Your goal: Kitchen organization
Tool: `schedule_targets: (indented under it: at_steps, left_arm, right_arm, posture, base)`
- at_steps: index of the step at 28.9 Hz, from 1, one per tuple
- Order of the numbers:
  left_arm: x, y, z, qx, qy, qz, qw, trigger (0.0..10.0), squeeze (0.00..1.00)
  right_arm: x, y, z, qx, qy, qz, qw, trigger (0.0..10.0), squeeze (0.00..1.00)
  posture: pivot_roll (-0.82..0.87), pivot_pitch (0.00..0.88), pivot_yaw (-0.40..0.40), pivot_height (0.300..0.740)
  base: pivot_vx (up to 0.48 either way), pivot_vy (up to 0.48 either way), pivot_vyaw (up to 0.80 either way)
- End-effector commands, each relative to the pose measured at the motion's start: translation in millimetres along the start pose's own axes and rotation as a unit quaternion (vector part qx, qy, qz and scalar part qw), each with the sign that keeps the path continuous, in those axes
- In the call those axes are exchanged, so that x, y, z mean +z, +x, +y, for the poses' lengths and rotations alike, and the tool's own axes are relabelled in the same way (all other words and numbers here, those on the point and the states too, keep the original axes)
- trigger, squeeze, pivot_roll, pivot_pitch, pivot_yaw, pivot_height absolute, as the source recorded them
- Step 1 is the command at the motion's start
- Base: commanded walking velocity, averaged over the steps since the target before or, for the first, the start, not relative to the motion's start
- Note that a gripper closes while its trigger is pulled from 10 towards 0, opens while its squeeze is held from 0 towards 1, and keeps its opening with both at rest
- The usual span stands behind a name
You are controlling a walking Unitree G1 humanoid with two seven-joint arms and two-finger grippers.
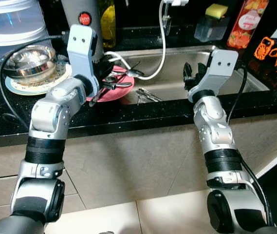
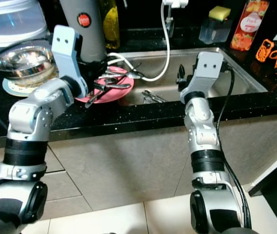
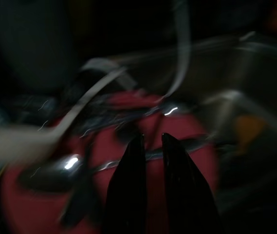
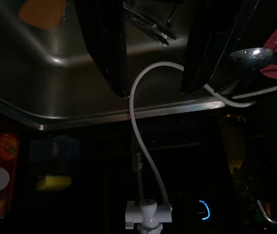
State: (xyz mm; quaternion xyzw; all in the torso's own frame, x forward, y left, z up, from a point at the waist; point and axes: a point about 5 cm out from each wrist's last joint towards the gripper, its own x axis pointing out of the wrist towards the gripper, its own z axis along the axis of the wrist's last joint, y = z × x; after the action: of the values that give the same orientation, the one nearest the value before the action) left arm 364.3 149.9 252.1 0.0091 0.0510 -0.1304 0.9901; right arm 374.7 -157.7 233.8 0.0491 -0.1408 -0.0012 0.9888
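Left gripper above pink plate

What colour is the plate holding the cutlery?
Pink-red plate, clearest in the right eye view.

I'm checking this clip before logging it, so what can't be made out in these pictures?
- Cutlery on the pink plate: left wrist view is motion-blurred; in the eye views the left arm covers part.
- Left gripper: blur and dark hide whether its jaws grip anything.
- Red carton: top cut off by the frame edge.
- Utensils in the sink: too small to tell apart.

orange clips and juice carton on counter
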Motion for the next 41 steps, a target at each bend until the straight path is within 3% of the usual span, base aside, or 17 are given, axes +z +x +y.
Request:
schedule_targets:
  at_steps: [1, 4, 5, 11, 16, 17, 18, 24, 28, 32, 38, 39, 40, 41]
  left_arm:
    - [0.8, 4.5, 1.1, 0.015, 0.0, 0.001, 1.0, 10.0, 0.0]
    - [-5.0, 9.2, 0.6, 0.017, -0.015, 0.025, 0.999, 10.0, 0.0]
    - [-10.6, 9.1, -1.9, 0.015, -0.007, 0.039, 0.999, 10.0, 1.0]
    - [-19.7, 1.8, -8.9, -0.004, 0.003, 0.047, 0.999, 10.0, 1.0]
    - [-24.2, 4.9, -10.2, -0.018, -0.027, 0.058, 0.998, 10.0, 1.0]
    - [-24.4, 8.3, -9.9, -0.019, -0.037, 0.063, 0.997, 10.0, 0.85]
    - [-24.4, 11.8, -9.4, -0.018, -0.047, 0.07, 0.996, 10.0, 0.0]
    - [-14.9, 26.3, 3.1, 0.012, -0.087, 0.103, 0.991, 10.0, 0.0]
    - [-13.6, 29.4, 7.3, 0.012, -0.085, 0.115, 0.99, 10.0, 0.0]
    - [-24.7, 33.3, 11.9, 0.008, -0.087, 0.159, 0.983, 9.5, 0.0]
    - [-36.1, 36.8, 9.3, 0.004, -0.088, 0.183, 0.979, 9.3, 0.0]
    - [-37.9, 37.5, 9.0, 0.005, -0.089, 0.186, 0.979, 4.8, 0.0]
    - [-39.2, 38.0, 8.8, 0.005, -0.089, 0.188, 0.978, 4.8, 0.0]
    - [-40.5, 38.7, 8.7, 0.006, -0.088, 0.191, 0.978, 0.0, 0.0]
  right_arm:
    - [2.1, 2.0, 1.6, 0.002, 0.0, 0.003, 1.0, 10.0, 0.0]
    - [1.9, 2.0, 2.2, 0.003, 0.0, 0.003, 1.0, 10.0, 0.0]
    - [1.6, 1.5, 2.5, 0.003, 0.0, 0.003, 1.0, 10.0, 0.0]
    - [0.2, -0.5, -1.5, -0.003, -0.003, 0.005, 1.0, 10.0, 0.0]
    - [-0.7, -0.4, -3.0, -0.002, -0.005, 0.007, 1.0, 10.0, 0.0]
    - [-0.4, 0.4, -1.8, 0.0, -0.005, 0.007, 1.0, 10.0, 0.0]
    - [0.0, 1.3, -0.5, 0.002, -0.005, 0.006, 1.0, 10.0, 0.0]
    - [0.9, 3.6, 4.4, 0.008, -0.003, 0.005, 1.0, 10.0, 0.0]
    - [0.3, 3.3, 4.3, 0.008, -0.003, 0.005, 1.0, 10.0, 0.0]
    - [1.2, 0.7, -0.9, 0.0, -0.005, 0.002, 1.0, 10.0, 0.0]
    - [0.8, -1.0, -4.9, -0.006, -0.008, 0.003, 1.0, 10.0, 0.0]
    - [0.7, -1.1, -5.3, -0.007, -0.008, 0.002, 1.0, 10.0, 0.0]
    - [0.8, -1.2, -5.6, -0.008, -0.008, 0.002, 1.0, 10.0, 0.0]
    - [0.8, -1.2, -5.7, -0.008, -0.008, 0.002, 1.0, 10.0, 0.0]
  posture:
    - [0.17, 0.0, -0.003, 0.74]
    - [0.17, 0.0, -0.003, 0.74]
    - [0.15, 0.0, 0.01, 0.74]
    - [0.15, 0.0, 0.013, 0.74]
    - [0.15, 0.0, 0.005, 0.74]
    - [0.15, 0.0, 0.003, 0.74]
    - [0.15, 0.0, 0.002, 0.74]
    - [0.15, 0.0, -0.001, 0.74]
    - [0.15, 0.0, 0.005, 0.74]
    - [0.14, 0.0, 0.019, 0.74]
    - [0.13, 0.0, 0.025, 0.74]
    - [0.13, 0.0, 0.025, 0.74]
    - [0.13, 0.0, 0.025, 0.74]
    - [0.13, 0.0, 0.025, 0.74]
  base:
    - [0.0, 0.0, 0.0]
    - [0.0, 0.0, 0.0]
    - [0.0, 0.0, 0.0]
    - [0.0, 0.0, 0.0]
    - [0.0, 0.0, 0.0]
    - [0.0, 0.0, 0.0]
    - [0.0, 0.0, 0.0]
    - [0.0, 0.0, 0.0]
    - [0.0, 0.0, 0.0]
    - [0.0, 0.0, 0.0]
    - [0.0, 0.0, 0.0]
    - [0.0, 0.0, 0.0]
    - [0.0, 0.0, 0.0]
    - [0.0, 0.0, 0.0]
